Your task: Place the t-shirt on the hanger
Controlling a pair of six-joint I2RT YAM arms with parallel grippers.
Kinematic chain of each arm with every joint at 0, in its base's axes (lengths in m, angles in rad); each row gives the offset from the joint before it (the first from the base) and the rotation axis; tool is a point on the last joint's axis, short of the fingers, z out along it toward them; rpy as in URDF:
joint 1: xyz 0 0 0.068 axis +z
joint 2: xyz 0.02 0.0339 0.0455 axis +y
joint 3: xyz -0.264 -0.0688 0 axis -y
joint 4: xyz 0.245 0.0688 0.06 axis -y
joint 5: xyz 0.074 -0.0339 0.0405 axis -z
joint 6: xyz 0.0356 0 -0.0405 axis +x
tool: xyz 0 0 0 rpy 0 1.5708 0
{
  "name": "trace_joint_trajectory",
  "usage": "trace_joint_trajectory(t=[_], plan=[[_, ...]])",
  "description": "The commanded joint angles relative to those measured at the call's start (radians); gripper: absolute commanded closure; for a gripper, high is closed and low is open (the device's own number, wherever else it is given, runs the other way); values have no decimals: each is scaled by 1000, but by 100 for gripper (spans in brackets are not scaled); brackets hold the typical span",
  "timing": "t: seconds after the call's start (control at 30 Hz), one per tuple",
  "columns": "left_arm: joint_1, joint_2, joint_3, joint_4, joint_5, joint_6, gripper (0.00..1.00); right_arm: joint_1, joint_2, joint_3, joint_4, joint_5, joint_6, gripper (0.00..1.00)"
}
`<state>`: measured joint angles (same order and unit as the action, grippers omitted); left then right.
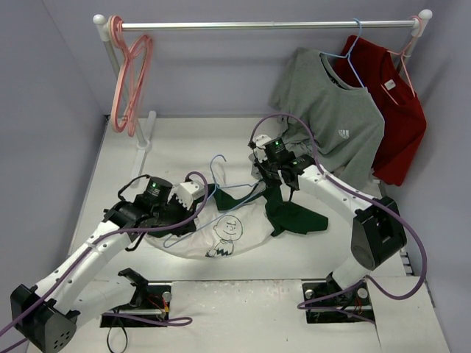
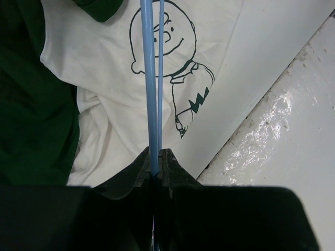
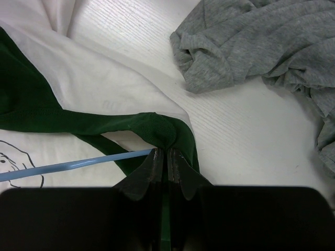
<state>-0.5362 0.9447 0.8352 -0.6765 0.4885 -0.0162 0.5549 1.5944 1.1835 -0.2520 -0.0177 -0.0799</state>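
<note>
Closest in, my left pincer [image 2: 157,154] is pinched tight on two thin blue wires of the hanger [image 2: 149,78]. The wires run straight out from my fingertips across the t-shirt [image 2: 104,104] and over the cartoon boy's face printed on it. My right pincer [image 3: 163,154] is clamped just as narrow on a dark green edge of the t-shirt, bunched into a fold at my fingertips. One blue wire of the hanger comes in just beside those fingers.

The t-shirt lies crumpled on the white table [image 1: 184,140] between my two arms, off-white front up, with its green parts toward both arms. The hanger's hook pokes out past the t-shirt's far edge.

Beyond the t-shirt to the right, a grey shirt [image 1: 335,118] hangs from the rail [image 1: 265,25] with its hem on the table and a red shirt [image 1: 401,110] beside it. Far left of the t-shirt, pink hangers [image 1: 131,81] hang on the rail.
</note>
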Motion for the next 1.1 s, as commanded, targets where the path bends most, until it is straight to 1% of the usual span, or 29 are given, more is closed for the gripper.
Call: trace_joint_trajectory(t=[0.0, 0.2, 0.3, 0.33, 0.43, 0.5, 0.6, 0.67, 0.87, 1.0, 1.07], plan=[[-8, 9, 38, 72, 5, 44, 100, -6, -67, 59, 5, -37, -26, 100], [-30, 19, 12, 138, 2, 48, 100, 2, -102, 80, -3, -82, -52, 100], [-33, -1, -13, 228, -5, 39, 100, 5, -122, 113, -23, -108, -60, 100], [-33, -7, -34, 294, -2, 33, 100, 5, -126, 137, -32, -125, -64, 100], [-33, -24, -59, 415, 45, 27, 100, 13, -154, 191, -49, -152, -89, 100], [-33, -17, -53, 451, 80, 27, 100, 16, -172, 220, -61, -160, -103, 100], [-34, 2, -28, 489, 114, 27, 100, 19, -191, 281, -96, -211, -135, 100], [-34, 3, -10, 521, 137, -8, 100, 22, -203, 315, -110, -253, -146, 100], [-34, -21, 8, 641, 160, -39, 100, 68, -228, 350, -127, -281, -156, 100], [-34, -6, -28, 761, 185, -68, 100, 102, -226, 366, -113, -327, -136, 100], [-34, 5, -48, 799, 208, -85, 100, 129, -221, 372, -112, -324, -135, 100]])
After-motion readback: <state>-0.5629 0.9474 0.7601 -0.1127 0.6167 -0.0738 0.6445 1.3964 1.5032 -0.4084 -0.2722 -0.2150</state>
